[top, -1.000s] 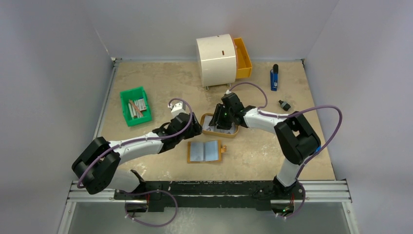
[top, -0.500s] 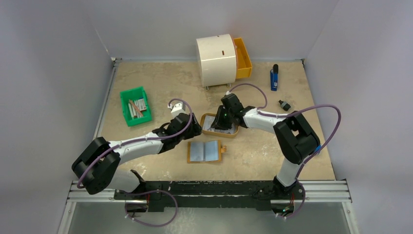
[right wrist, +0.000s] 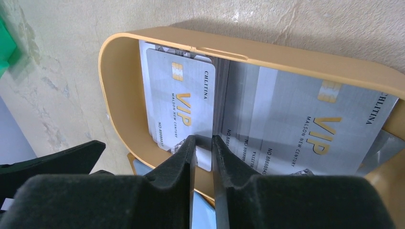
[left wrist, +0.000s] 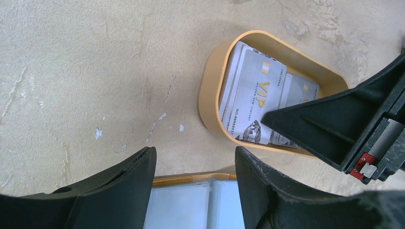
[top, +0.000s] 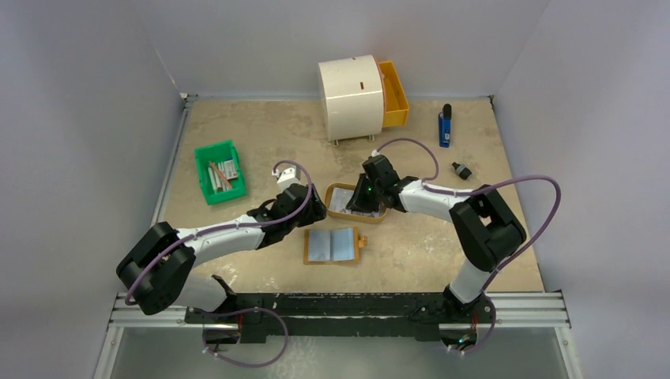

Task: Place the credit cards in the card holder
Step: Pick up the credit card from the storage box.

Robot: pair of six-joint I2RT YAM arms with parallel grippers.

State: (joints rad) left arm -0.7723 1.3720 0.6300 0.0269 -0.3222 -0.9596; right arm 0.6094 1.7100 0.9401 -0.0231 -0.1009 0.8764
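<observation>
My left gripper (left wrist: 195, 156) hangs low over the table with its fingers spread wide and nothing between them, just beside the oval tray (left wrist: 208, 90). Below it lies the card holder (top: 332, 245), opened flat, its pale pockets facing up. I judge the first danger is here: this arm is very near both the holder and the tray, so a careless move could push the holder askew or knock the tray's rim.

The credit cards (right wrist: 179, 102) are not yet in the holder. They lie in the tray in a loose overlapping pile, some leaning on the wall.

My right gripper (right wrist: 203, 139) is inside the tray. Its fingers are almost pressed together, with only a thin slit left, and the corner of one card shows in that slit. I cannot tell if they really pinch it. The cards are thin and smooth, so I think the hold may slip, or two cards may come up together. If the fingers press down, the pile may slide and the light tray may move with it.

My two arms are also close to each other. Carrying a card across to the holder could bring them into contact.
</observation>
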